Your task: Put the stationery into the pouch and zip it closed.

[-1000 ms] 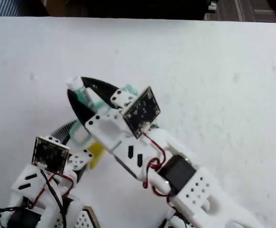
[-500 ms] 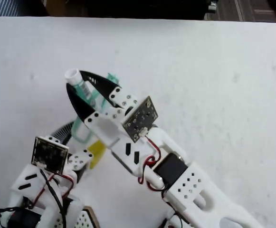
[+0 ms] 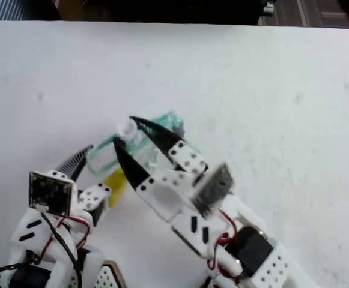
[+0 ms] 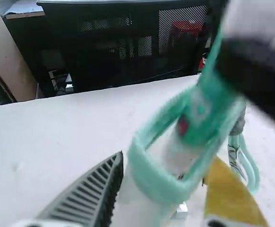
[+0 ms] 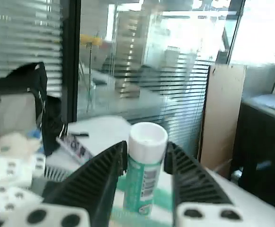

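Closest to me is the left arm, low at the near edge of the desk (image 3: 252, 78). The left pincer (image 3: 105, 162) holds one end of the pouch (image 4: 151, 177). Its grey finger (image 4: 87, 198) is on one side of the pouch and its yellow finger (image 4: 227, 189) is on the other, and both touch it. The pouch is see-through with a soft green rim. It is held up off the desk just past that pincer, and its mouth is open like a loop.

A bit farther out, the right arm comes in from the near right side and leans over the pouch. The right pincer (image 5: 146, 149) is closed on the glue stick (image 5: 146, 165). Its two black ribbed fingers (image 5: 94, 184) press on the tube from both sides. The glue stick is green and white with a white cap. The cap end sticks up past the black fingers. In the left wrist view, the other end goes down through the green loop into the mouth of the pouch.

Past the pouch, the white desk goes on to its far edge. Behind the desk I see a dark shelf (image 4: 128, 42), and in the right wrist view I see window blinds (image 5: 23, 42).
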Tool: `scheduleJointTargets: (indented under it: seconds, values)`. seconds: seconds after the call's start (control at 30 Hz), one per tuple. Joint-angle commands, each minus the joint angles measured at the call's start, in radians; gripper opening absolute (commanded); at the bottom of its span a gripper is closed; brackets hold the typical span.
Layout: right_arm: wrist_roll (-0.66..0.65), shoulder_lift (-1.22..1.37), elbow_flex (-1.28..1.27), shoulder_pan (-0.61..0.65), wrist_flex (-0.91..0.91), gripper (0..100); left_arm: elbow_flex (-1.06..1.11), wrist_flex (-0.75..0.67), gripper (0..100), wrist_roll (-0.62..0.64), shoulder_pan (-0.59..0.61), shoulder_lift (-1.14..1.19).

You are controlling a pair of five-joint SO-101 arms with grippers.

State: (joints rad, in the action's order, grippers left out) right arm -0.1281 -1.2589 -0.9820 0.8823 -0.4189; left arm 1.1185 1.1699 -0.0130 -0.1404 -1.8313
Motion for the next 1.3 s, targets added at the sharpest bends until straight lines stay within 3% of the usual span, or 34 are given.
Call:
scheduleJointTargets:
  seconds: [0.0, 0.13, 0.3, 0.57, 0.77, 1.0, 1.17, 1.27]
  values:
    - [-0.009, -0.027, 0.006, 0.002, -0.076, 19.7, -0.021, -0.043, 28, 0.012, 0.016, 0.002]
    - [-0.012, -0.035, 0.012, 0.002, -0.074, 15.5, -0.021, -0.043, 28, 0.012, 0.016, 0.002]
    - [-0.006, -0.025, 0.175, -0.036, -0.128, 19.2, -0.018, -0.043, 28, 0.012, 0.016, 0.002]
    - [0.061, -0.016, 0.293, -0.312, -0.259, 19.1, -0.018, -0.043, 27, 0.012, 0.025, 0.002]
    - [0.149, 0.183, 0.301, -0.506, -0.291, 19.1, -0.037, -0.110, 3, 0.012, 0.197, 0.002]
    - [0.199, 0.661, 0.351, -0.440, -0.314, 12.8, -0.034, -0.114, 4, 0.012, 0.225, 0.002]
    - [0.206, 0.983, 0.546, -0.380, -0.412, 17.7, -0.034, -0.109, 2, 0.011, 0.226, 0.002]
    - [0.287, 1.145, 0.660, -0.383, -0.455, 18.3, -0.032, -0.109, 2, 0.011, 0.226, 0.002]
